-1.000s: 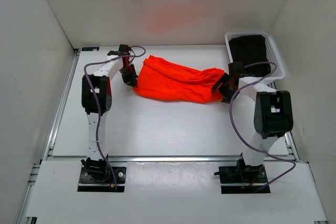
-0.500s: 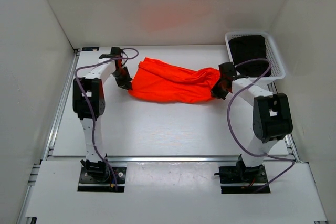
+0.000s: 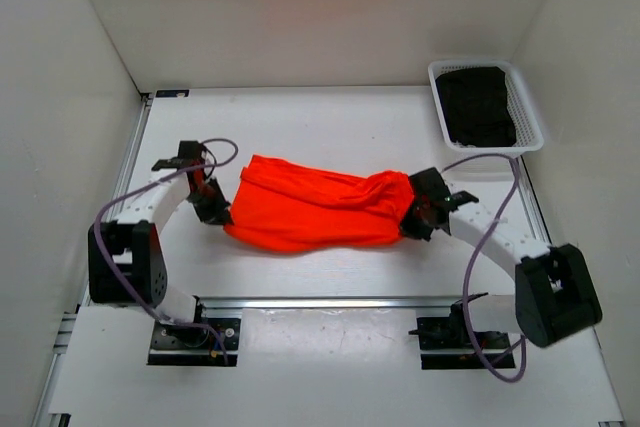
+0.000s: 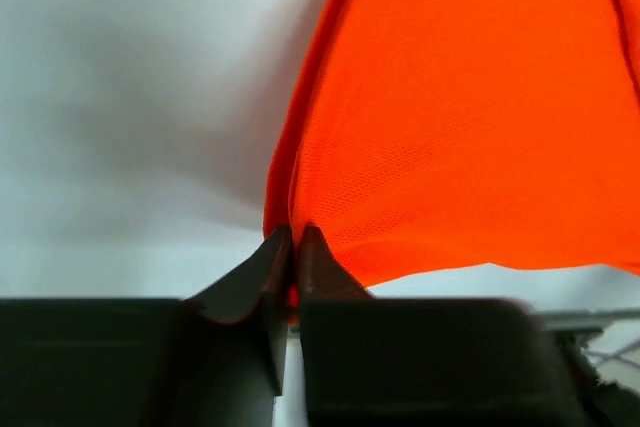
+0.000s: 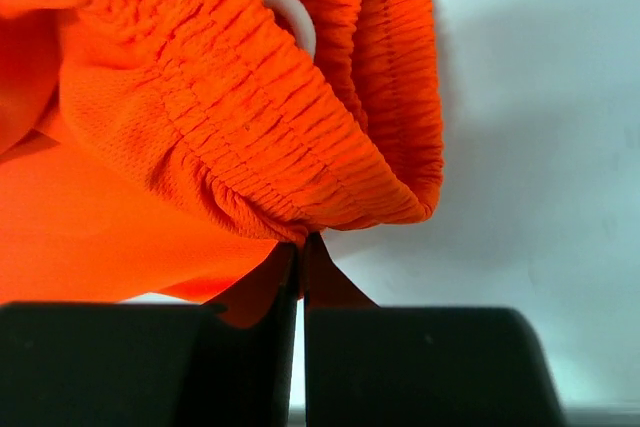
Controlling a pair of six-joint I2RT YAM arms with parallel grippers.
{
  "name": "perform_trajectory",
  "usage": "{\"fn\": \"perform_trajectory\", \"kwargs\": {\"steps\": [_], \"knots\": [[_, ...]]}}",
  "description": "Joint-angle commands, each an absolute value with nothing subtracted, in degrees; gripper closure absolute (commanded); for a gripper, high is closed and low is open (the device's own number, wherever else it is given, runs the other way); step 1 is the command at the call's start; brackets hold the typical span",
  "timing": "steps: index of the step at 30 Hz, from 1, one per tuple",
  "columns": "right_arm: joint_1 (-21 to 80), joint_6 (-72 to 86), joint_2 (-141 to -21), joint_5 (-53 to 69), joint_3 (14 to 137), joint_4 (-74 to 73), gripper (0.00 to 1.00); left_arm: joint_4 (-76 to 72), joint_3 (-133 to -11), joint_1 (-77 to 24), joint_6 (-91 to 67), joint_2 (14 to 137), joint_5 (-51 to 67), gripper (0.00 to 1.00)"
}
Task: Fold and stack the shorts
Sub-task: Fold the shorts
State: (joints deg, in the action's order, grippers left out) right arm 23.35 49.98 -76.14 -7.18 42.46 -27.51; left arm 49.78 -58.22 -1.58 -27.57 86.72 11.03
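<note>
The bright orange-red shorts hang stretched between the two arms over the near half of the table. My left gripper is shut on the thin leg-end fabric, its jaws pinched together on the hem. At the other end my right gripper is shut on the gathered elastic waistband, where a bit of white drawstring shows. Both wrist views show the cloth lifted off the white table.
A white mesh basket at the back right holds dark folded cloth. White walls enclose the table on three sides. A metal rail runs along the near edge in front of the arm bases.
Both arms have drawn the shorts toward the near edge, from the back of the table to its front half. The right gripper has closed on the waistband.
</note>
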Motion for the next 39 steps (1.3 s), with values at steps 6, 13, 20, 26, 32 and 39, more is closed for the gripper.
{"fn": "perform_trajectory", "kwargs": {"steps": [6,13,20,26,32,39], "knots": [[27.2,51.7,-62.7,-12.2,38.6,-38.7,0.37,54.0,-61.2,-3.9,-29.4,77.8,12.2,0.17],[27.2,43.6,-66.5,-19.8,51.6,-40.7,0.33,55.3,-75.3,-4.0,-26.9,90.8,5.2,0.58],[26.6,32.7,-83.1,-22.6,65.3,-41.4,0.32,55.3,-85.1,-5.2,-25.8,103.1,3.9,0.20],[25.0,29.4,-91.4,-20.7,71.6,-41.4,0.24,56.7,-91.5,-6.3,-24.2,110.3,2.7,0.22],[21.8,28.8,-95.4,-14.6,71.6,-37.3,0.28,56.7,-91.5,-7.4,-24.2,115.1,1.7,0.24],[18.3,30.1,-96.7,-9.3,69.9,-35.4,0.65,55.0,-89.9,-7.9,-24.2,117.4,1.5,0.72]]}}
